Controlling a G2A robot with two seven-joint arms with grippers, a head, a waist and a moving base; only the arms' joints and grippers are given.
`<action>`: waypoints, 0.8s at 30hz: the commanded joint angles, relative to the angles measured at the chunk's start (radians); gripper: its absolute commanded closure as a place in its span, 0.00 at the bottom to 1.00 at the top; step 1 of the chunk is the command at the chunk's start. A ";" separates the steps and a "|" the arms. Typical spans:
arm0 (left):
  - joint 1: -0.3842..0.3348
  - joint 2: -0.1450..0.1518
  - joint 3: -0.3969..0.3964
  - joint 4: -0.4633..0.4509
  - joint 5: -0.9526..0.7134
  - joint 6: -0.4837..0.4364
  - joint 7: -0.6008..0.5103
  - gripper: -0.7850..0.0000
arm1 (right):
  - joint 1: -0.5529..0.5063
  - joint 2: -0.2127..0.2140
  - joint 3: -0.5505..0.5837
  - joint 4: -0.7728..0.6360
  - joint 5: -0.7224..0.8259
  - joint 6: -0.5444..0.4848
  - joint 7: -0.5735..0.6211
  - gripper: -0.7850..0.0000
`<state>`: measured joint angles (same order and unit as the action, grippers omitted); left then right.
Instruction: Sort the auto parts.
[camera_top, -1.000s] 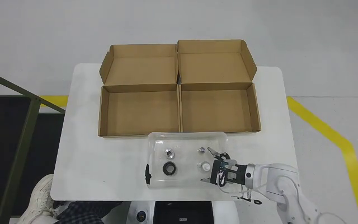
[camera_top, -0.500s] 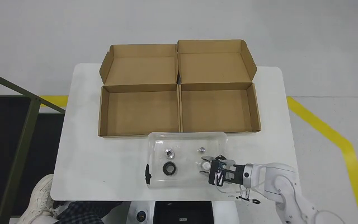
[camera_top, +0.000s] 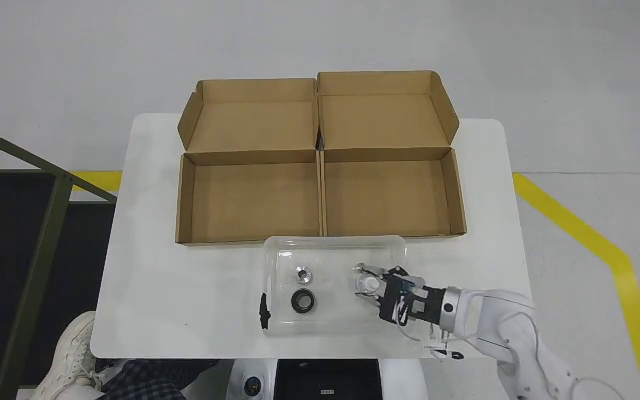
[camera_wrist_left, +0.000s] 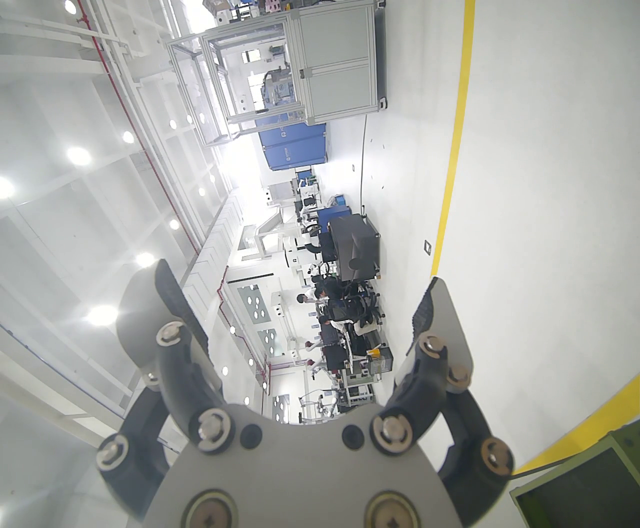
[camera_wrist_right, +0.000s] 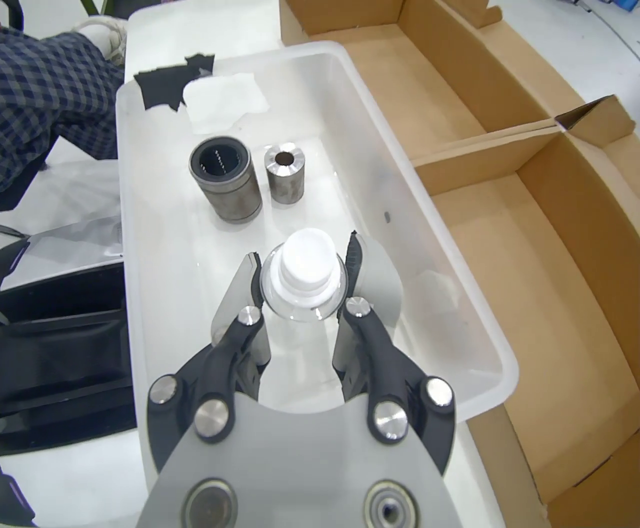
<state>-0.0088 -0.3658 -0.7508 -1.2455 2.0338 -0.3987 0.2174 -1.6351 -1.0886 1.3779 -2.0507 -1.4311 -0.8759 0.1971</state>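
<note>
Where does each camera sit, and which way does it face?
Top view: above the arms, looking down at the table, cardboard boxes and clear bin; right gripper shows.
Left wrist view: on the left wrist, facing a hall; open left gripper shows.
Right wrist view: on the right wrist, facing into the bin; its gripper holds a white part.
Top and right wrist views share bin, boxes, gripper.

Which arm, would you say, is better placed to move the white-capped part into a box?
Right: the right gripper is shut on the white-capped part; the left gripper faces the room, empty.
</note>
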 joint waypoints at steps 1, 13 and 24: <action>0.000 0.000 0.000 0.000 0.000 0.000 0.000 0.00 | 0.000 -0.001 0.002 0.000 0.022 0.029 -0.037 1.00; 0.000 0.000 0.000 0.000 0.000 0.000 0.000 0.00 | 0.028 -0.016 -0.021 0.071 0.168 0.194 -0.303 1.00; 0.000 0.000 0.000 0.000 0.000 0.000 0.000 0.00 | 0.110 -0.032 -0.053 0.098 0.327 0.255 -0.424 1.00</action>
<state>-0.0088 -0.3658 -0.7508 -1.2455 2.0338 -0.3987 0.2174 -1.5314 -1.1196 1.3279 -1.9525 -1.1130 -0.6290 -0.2192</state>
